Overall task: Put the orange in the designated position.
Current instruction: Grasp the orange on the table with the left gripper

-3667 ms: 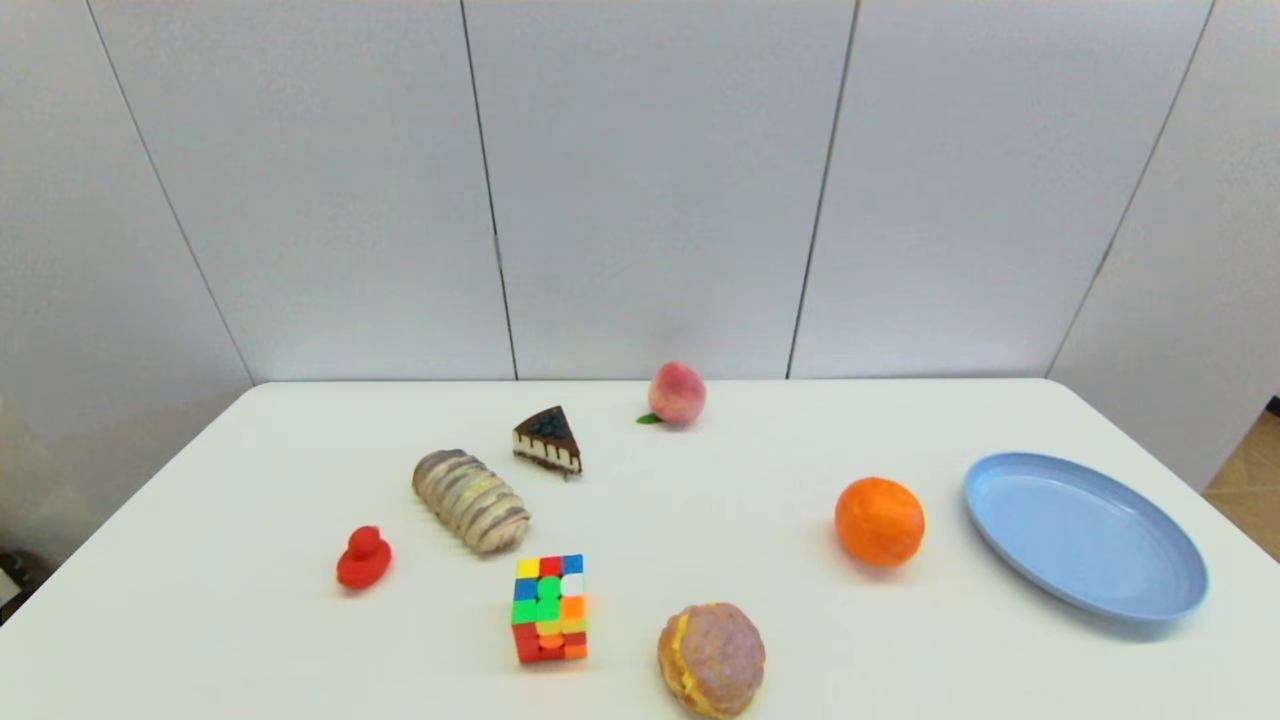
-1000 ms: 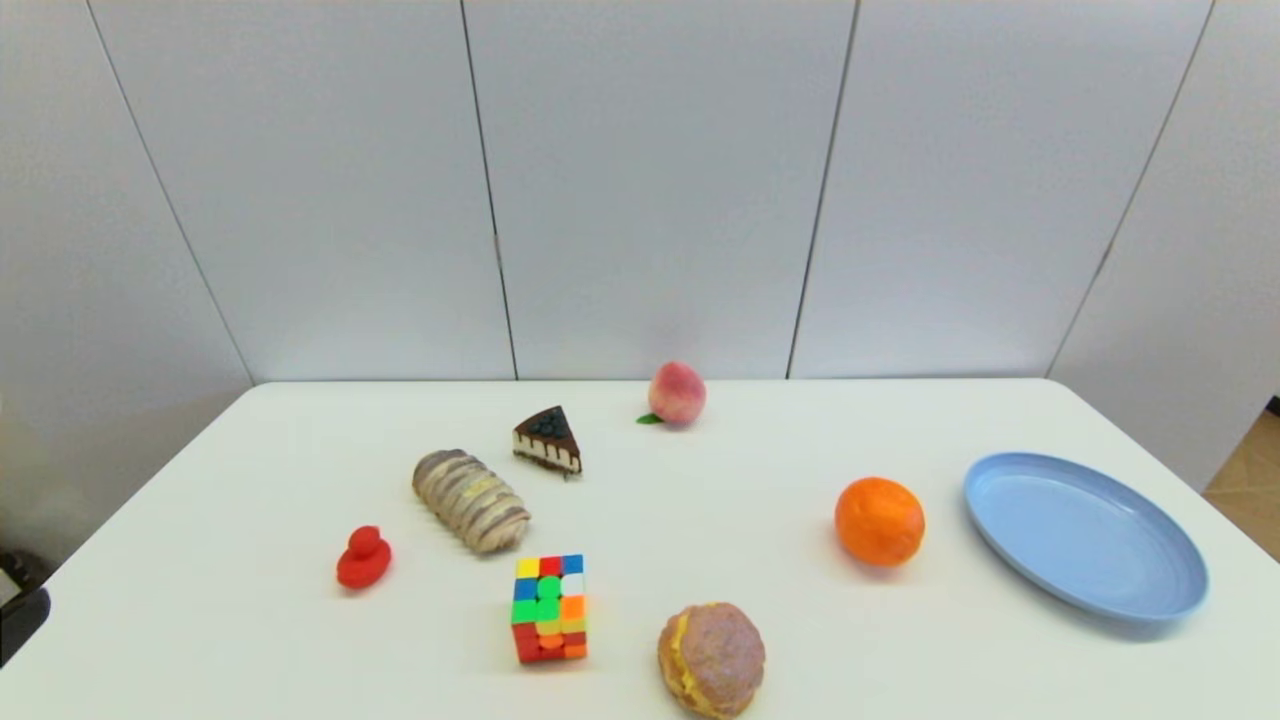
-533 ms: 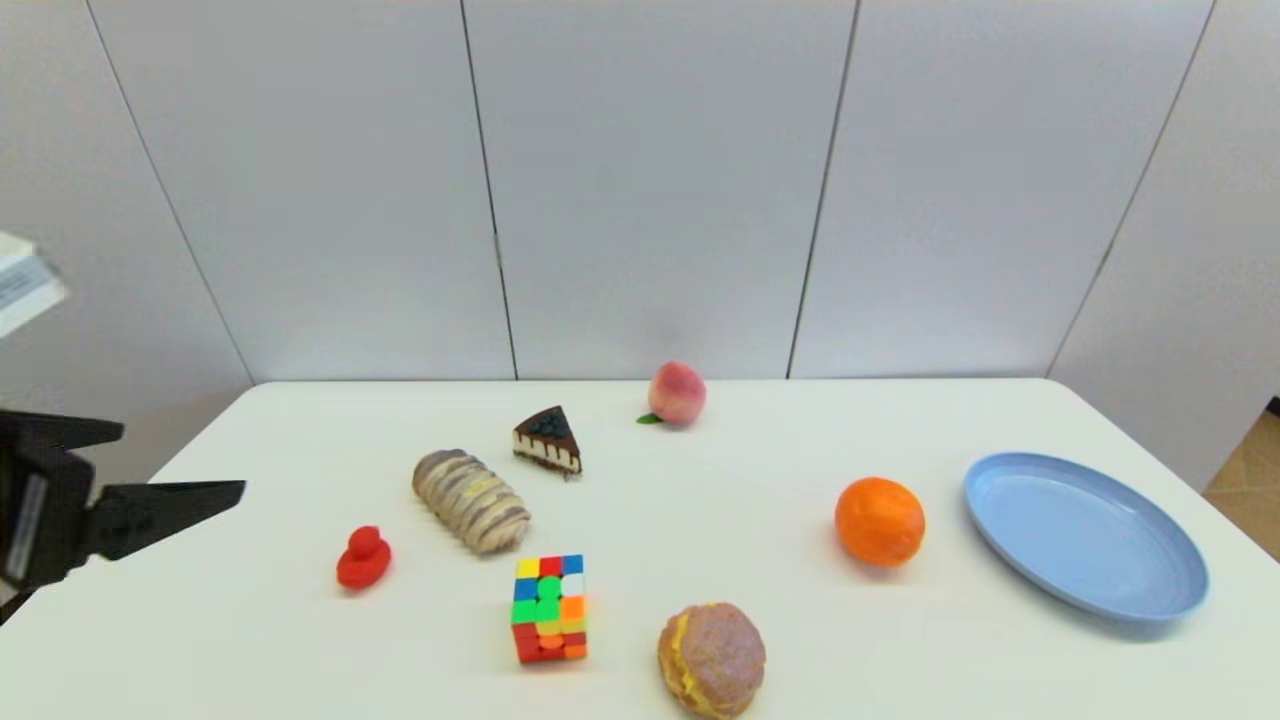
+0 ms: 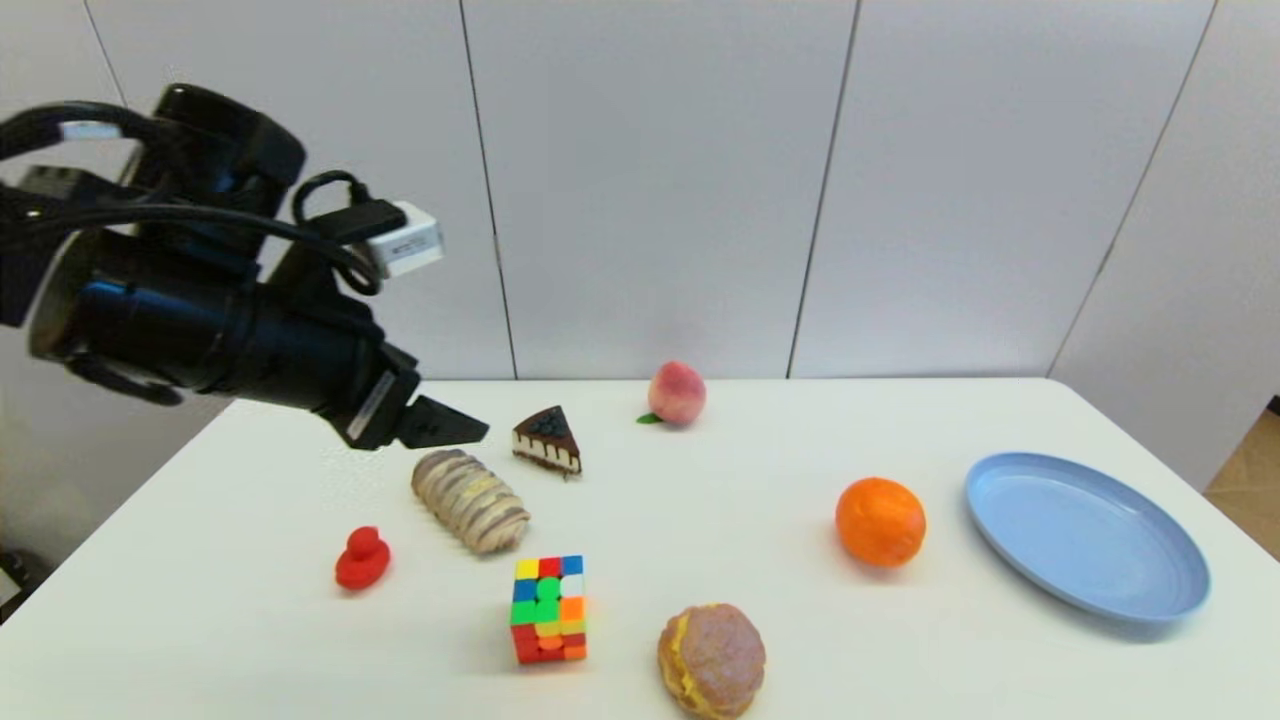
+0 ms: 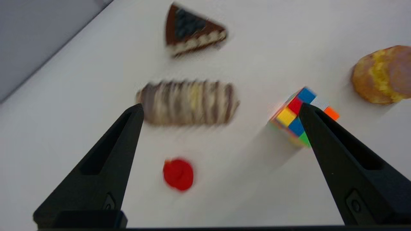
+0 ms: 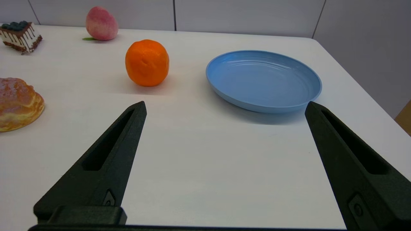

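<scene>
The orange (image 4: 880, 521) rests on the white table at right of centre, just left of the blue plate; the right wrist view has the orange (image 6: 147, 62) ahead of the fingers, untouched. No mark on the tabletop shows the designated position. My left gripper (image 4: 455, 428) hovers high over the table's left part, above the striped bread roll, far from the orange. Its wrist view shows the left gripper (image 5: 221, 107) open and empty. My right gripper (image 6: 225, 104) is open and empty, low by the table's near right edge, outside the head view.
A light-blue oval plate (image 4: 1085, 535) lies at far right. A peach (image 4: 677, 393) and cake slice (image 4: 548, 440) sit at the back, a striped bread roll (image 4: 470, 500) and red duck (image 4: 363, 558) at left, a colour cube (image 4: 549, 608) and cream puff (image 4: 711, 660) in front.
My left arm has risen from the lower left edge and swung right and forward over the table's left part. The orange and the other objects have not moved.
</scene>
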Robot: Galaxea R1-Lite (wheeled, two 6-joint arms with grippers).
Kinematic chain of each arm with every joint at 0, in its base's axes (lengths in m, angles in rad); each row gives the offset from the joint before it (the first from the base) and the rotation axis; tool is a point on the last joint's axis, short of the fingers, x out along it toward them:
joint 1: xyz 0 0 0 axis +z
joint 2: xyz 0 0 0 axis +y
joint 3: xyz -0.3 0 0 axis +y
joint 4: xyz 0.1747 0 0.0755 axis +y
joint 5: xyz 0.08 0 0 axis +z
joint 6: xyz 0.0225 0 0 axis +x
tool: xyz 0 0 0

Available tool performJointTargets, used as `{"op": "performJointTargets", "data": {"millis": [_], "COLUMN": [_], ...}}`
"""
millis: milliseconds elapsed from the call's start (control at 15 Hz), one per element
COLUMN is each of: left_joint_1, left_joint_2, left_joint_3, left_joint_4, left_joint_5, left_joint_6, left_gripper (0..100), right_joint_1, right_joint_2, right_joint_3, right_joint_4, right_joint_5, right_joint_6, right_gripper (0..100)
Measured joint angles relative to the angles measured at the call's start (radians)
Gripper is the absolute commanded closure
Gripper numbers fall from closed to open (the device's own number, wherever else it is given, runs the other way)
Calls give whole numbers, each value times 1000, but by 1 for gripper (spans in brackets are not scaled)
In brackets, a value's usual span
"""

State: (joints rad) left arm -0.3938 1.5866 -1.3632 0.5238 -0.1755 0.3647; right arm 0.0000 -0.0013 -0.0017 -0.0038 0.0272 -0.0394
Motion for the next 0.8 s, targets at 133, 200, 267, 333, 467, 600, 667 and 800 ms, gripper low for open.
{"op": "performJointTargets", "data": {"millis": [133, 200, 267, 333, 467, 600, 667, 800], "left_joint_1": [-44, -63, -83, -106, -148, -191, -210, -248], "left_joint_2": [111, 161, 208, 256, 340, 418, 453, 520], "left_joint_3": [-97, -141, -183, -225, -299, -378, -413, -490], "left_joint_4": [0, 0, -1, -1, -6, -11, -19, -37], "left_joint_5": [-72, -104, -131, -157, -201, -241, -254, -263], "left_joint_6": [68, 103, 129, 144, 156, 165, 167, 168], "left_gripper": [0, 0, 0, 0, 0, 0, 0, 0], "right_joint_1": [0, 0, 0, 0, 0, 0, 0, 0], "right_joint_2": [0, 0, 0, 0, 0, 0, 0, 0], "right_joint_3": [0, 0, 0, 0, 0, 0, 0, 0], "right_joint_4": [0, 0, 0, 0, 0, 0, 0, 0], "right_joint_5": [0, 0, 0, 0, 0, 0, 0, 0], "right_joint_6": [0, 0, 0, 0, 0, 0, 0, 0], "right_gripper": [0, 0, 0, 0, 0, 0, 0, 0]}}
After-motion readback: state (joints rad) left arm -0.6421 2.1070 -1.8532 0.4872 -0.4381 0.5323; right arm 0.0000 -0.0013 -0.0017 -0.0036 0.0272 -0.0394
